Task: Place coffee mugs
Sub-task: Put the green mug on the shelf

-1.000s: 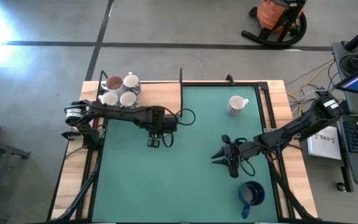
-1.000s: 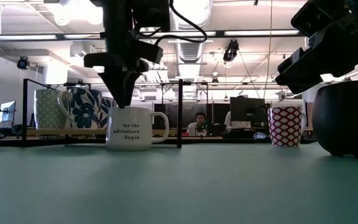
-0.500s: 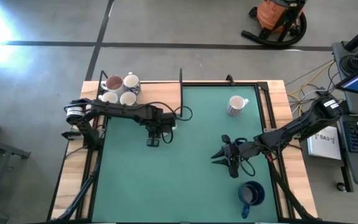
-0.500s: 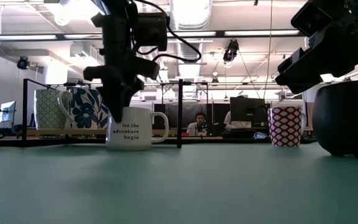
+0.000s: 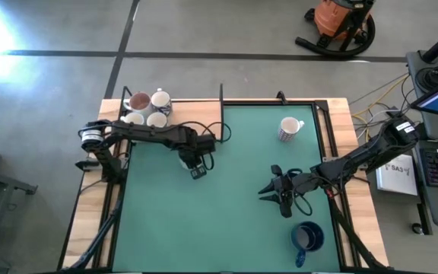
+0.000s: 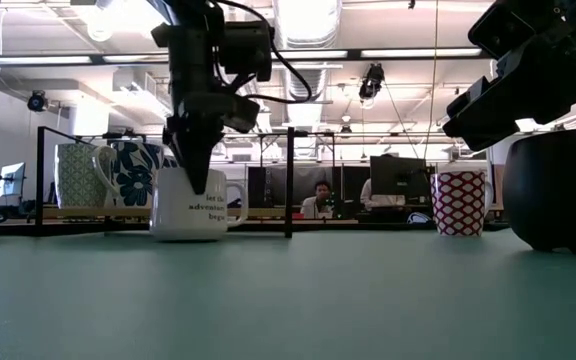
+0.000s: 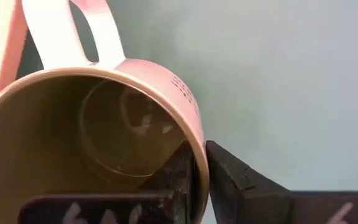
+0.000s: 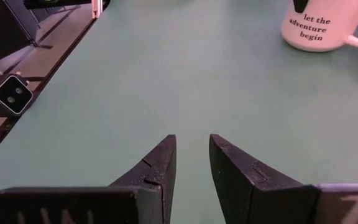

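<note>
The left gripper (image 6: 196, 170) has one finger inside the white mug with words (image 6: 188, 203) and one finger outside, so its jaws are pinching the mug's wall. A second ago this mug stood farther right in the low view, with its handle poking out to the right. Now it sits closer to the flowered mug (image 6: 128, 175) behind it, and it has turned so the handle shows less — I think the arm is dragging or carrying it toward the group at the back left. From above, the left gripper (image 5: 196, 161) is no closer to the four mugs in the corner rack (image 5: 147, 109), which have not moved. The bottom of the mug looks very near the green table (image 5: 234, 221), and I cannot tell if it is lifted or sliding. The left wrist view shows the rim of the mug (image 7: 92, 137) held between the two dark fingers (image 7: 229, 177), handle pointing away. The right gripper (image 5: 280, 190) waits over the middle right of the table with its jaws a little apart and nothing between them — just as it was before. The patterned mug (image 5: 288, 129) near the back right and the dark blue mug (image 5: 306, 237) near the front right edge are where they were, so they are not put away yet.
</note>
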`<state>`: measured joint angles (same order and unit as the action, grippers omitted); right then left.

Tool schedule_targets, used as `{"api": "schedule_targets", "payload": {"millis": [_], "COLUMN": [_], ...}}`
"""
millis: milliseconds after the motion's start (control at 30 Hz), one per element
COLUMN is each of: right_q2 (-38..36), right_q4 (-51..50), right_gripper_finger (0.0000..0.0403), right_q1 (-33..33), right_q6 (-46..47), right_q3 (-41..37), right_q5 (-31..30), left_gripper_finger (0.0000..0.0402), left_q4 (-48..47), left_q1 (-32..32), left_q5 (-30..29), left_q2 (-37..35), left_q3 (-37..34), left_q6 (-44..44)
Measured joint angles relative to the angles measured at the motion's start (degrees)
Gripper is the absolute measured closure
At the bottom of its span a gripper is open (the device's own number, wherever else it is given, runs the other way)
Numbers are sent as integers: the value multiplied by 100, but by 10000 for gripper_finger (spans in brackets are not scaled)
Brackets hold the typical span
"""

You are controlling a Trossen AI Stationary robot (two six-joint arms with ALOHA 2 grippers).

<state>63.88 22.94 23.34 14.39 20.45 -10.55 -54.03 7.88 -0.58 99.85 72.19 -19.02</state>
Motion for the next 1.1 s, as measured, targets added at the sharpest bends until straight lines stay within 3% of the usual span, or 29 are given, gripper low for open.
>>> {"api": "schedule_targets", "payload": {"millis": [300, 533, 833, 1100], "right_q2": [0, -1, 0, 0], "right_q4": [1, 1, 2, 0], "right_gripper_finger": [316, 316, 316, 316], "right_q1": [1, 0, 0, 0], "right_q6": [0, 0, 0, 0], "right_q3": [0, 0, 0, 0], "right_q5": [-1, 0, -1, 0], "left_gripper_finger": [385, 352, 294, 285], "left_q4": [252, 298, -431, -596], "left_q1": [15, 13, 4, -34], "left_q5": [-15, -2, 7, 9], "left_q2": [0, 0, -4, -1], "left_q3": [-5, 117, 396, 150], "left_q6": [-601, -705, 738, 1659]}}
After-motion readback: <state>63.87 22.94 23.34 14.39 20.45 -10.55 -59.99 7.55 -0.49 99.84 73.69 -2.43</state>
